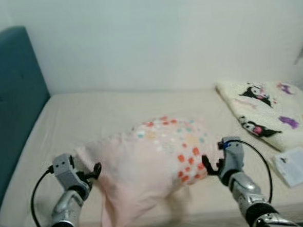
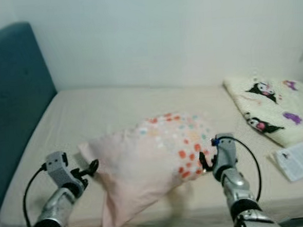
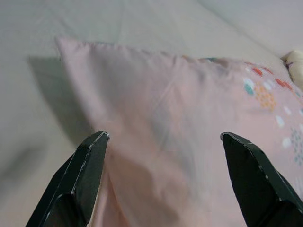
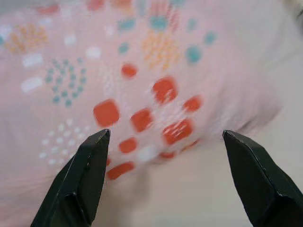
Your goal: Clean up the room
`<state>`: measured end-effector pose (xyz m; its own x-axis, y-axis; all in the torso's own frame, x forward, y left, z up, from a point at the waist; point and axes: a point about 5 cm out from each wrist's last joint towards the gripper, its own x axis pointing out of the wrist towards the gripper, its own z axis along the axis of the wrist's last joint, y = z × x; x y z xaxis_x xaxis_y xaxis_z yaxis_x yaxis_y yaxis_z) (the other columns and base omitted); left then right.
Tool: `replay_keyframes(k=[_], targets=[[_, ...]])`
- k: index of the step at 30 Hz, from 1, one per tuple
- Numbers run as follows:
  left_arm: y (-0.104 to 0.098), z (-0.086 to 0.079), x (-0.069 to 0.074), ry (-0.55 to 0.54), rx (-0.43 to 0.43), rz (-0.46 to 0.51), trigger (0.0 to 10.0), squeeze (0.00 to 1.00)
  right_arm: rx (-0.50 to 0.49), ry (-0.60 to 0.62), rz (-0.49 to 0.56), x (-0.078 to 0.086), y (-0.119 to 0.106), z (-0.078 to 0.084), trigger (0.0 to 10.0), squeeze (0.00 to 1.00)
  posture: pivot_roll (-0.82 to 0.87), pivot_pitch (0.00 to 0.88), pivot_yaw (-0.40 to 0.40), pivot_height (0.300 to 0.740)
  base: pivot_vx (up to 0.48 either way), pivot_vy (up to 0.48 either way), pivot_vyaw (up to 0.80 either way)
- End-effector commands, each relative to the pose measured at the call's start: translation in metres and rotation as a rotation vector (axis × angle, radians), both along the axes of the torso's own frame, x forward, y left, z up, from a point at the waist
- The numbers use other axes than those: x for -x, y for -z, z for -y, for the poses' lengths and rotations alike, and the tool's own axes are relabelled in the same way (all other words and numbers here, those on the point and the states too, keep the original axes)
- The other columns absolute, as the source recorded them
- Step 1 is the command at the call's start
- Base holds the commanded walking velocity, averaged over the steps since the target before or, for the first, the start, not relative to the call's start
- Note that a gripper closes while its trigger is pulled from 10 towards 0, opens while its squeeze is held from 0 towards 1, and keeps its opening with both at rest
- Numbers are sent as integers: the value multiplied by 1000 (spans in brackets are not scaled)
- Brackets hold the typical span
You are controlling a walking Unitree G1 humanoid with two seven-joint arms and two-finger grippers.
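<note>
A pink pillow (image 1: 154, 165) with scattered red, orange and teal spots lies near the front edge of the bed (image 1: 115, 108), roughly mid-width, one plain corner pointing toward the teal headboard (image 1: 9, 101) and its patterned end toward the foot. The left hand (image 1: 95, 172) is at the plain end, fingers spread apart with the cloth just ahead of them; the left wrist view shows the pillowcase edge lying between the two black fingers (image 3: 80, 179), not pinched. The right hand (image 1: 210, 166) is at the patterned end, also spread wide, its tips right against or just beside the spotted corner; in the right wrist view the fabric sits between the fingers (image 4: 85, 175) with no squeeze on it. Neither hand carries anything. Farther along the bed, toward the right, a cream blanket (image 1: 267, 111) printed with cartoon figures lies folded, and a small white booklet (image 1: 297, 165) lies just beside its near edge. Judgement on handling: the pillow looks light, soft and baggy, the case loose over the filling, so it will sag and fold if lifted from one end. Thin cloth may slip out of narrow fingers; a bite into a corner with some stuffing behind it looks safer than the bare hem. One hand at each end, closing together, should keep it level for moving toward the headboard.
</note>
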<state>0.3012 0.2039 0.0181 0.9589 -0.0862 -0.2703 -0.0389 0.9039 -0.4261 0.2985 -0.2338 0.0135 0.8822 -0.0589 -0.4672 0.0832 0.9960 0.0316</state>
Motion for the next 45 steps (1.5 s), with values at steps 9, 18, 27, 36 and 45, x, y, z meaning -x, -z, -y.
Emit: replay_keyframes(k=[9,18,27,36,45], targets=[[13,22,7,157,-2,-84,10000,0,-9,155,28,-7,-18,30,10000,0,-60,0,-48,685,0,0,0],[23,21,11,44,5,-197,10000,0,-67,178,97,-20,-35,35,10000,0,-71,0,-40,655,0,0,0],[30,25,18,97,-50,-229,10000,0,-363,335,106,-8,-22,38,10000,0,-66,0,-42,620,0,0,0],[18,0,12,25,-142,-168,10000,0,-694,411,166,12,1,31,10000,0,-48,2,-32,585,0,0,0],[4,-20,7,-10,-282,-108,10000,0,-764,368,207,20,2,39,10000,0,-8,27,-13,550,0,0,0]])
